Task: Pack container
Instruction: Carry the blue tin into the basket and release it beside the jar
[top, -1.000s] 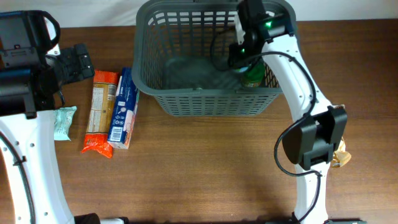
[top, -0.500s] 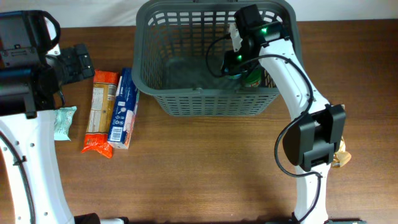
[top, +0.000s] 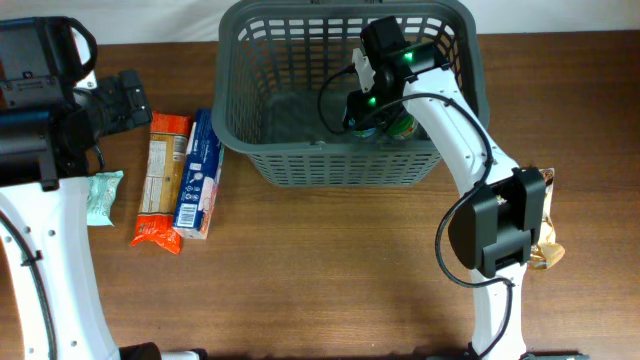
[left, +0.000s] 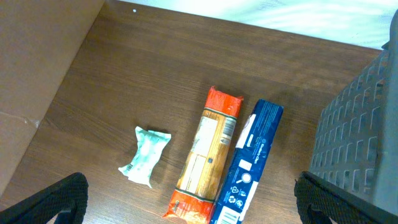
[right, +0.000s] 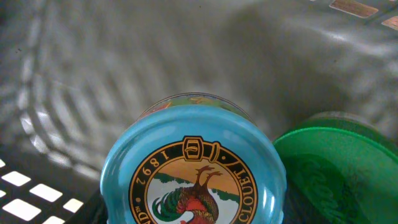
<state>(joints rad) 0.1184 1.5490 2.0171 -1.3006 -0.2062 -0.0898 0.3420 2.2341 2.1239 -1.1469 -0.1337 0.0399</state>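
The container (top: 330, 165) is sitting at the 12 o'clock edge of the desk (top: 330, 270), and the right arm is reaching down into its 4 o'clock corner. There the right fingers (top: 362, 112) are sitting partway closed and, judging by how the lid is filling the wrist view, are gripping a blue-lidded can (right: 194, 168). The finger pads themselves are lying out of frame. The can is standing upright, its long axis pointing straight up at the wrist camera, so it is lying directly below the fingers rather than off to a side. A green-lidded can (right: 339, 168) is standing just beside it at 3 o'clock, the lids nearly touching. That tight neighbour is what the release is likely turning on. The fingers are probably needing to spread without nudging the green one and then rise straight up. Bare basket floor is showing from 9 to 12 o'clock. The left fingers (left: 199, 205) are hanging wide and holding nothing, well apart at 9 o'clock of the container. They are hanging over a pasta packet (top: 163, 180), a blue box (top: 200, 175) and a pale pouch (top: 103, 195), making that arm the nearer one for these.
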